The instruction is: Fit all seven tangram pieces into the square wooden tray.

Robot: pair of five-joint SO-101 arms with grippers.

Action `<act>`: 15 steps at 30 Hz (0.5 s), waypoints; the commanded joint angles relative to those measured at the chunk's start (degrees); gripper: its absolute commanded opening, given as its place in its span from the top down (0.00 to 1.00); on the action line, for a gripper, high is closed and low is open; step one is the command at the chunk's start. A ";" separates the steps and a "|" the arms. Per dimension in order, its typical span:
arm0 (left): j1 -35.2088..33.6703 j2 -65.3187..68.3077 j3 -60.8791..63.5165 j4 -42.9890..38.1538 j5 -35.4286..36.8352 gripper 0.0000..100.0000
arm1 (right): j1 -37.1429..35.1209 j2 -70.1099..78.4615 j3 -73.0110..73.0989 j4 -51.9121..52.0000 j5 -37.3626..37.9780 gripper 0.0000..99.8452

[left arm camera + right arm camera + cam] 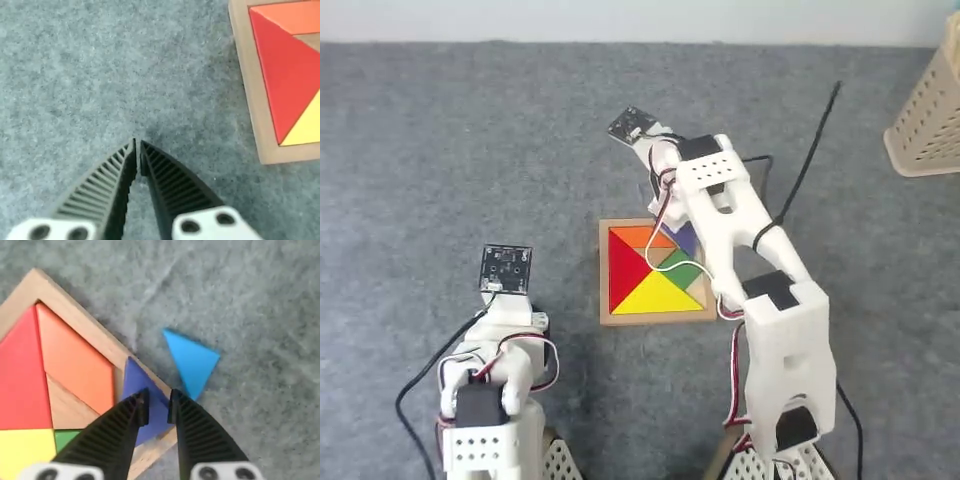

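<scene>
Grey carpet covers the table, and the square wooden tray sits at the centre of the high view. It already holds a red piece, an orange piece, a yellow piece and a green piece. The job looks nearly done: a purple piece lies askew across the tray's rim beside a bare wooden gap, and a blue triangle rests on the carpet just outside. Seating the purple piece likely calls for a nudge inward until it drops flat. The right gripper hangs directly over it, jaws only narrowly apart, its arm stretching up from the lower right. The left gripper sits at lower left over carpet, jaws closed on nothing.
</scene>
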 commanded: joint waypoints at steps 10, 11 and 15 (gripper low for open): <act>0.26 -1.05 -0.57 0.35 -0.09 0.98 | 1.27 -1.89 -1.32 1.71 -0.26 0.96; 0.26 -1.05 -0.57 0.35 -0.09 0.98 | 1.27 -1.89 -1.32 1.71 -0.26 0.96; 0.26 -1.05 -0.57 0.35 -0.09 0.98 | 1.27 -2.51 1.23 1.19 0.44 0.96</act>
